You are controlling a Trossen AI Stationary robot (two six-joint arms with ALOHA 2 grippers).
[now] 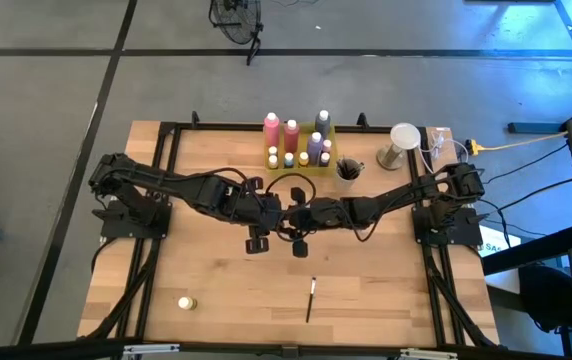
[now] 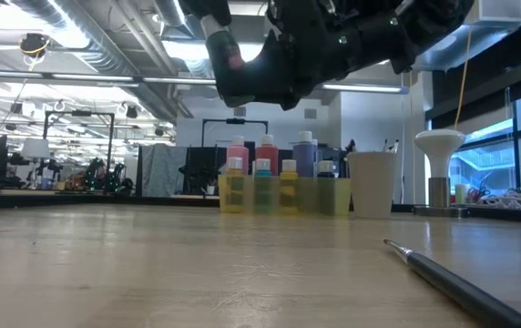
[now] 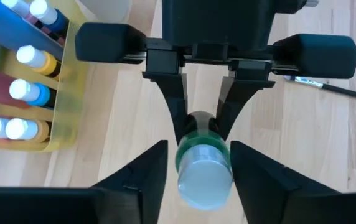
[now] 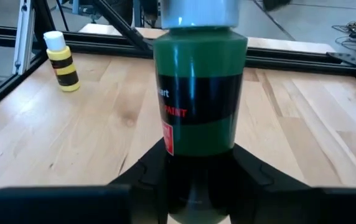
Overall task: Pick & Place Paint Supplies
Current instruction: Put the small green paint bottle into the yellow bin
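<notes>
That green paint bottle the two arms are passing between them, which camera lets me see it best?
The right wrist view: the green paint bottle fills the picture, label readable, standing between the right gripper fingers. The left wrist view shows mainly its pale cap, between the left gripper fingers. In the high and low views the arms hide it.

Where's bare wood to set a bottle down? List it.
Free: the front strip between the small yellow bottle and the paintbrush, and the front corner right of that brush. Crowded: back centre around the yellow tray and cup, and mid-table where the left gripper and right gripper meet.
</notes>
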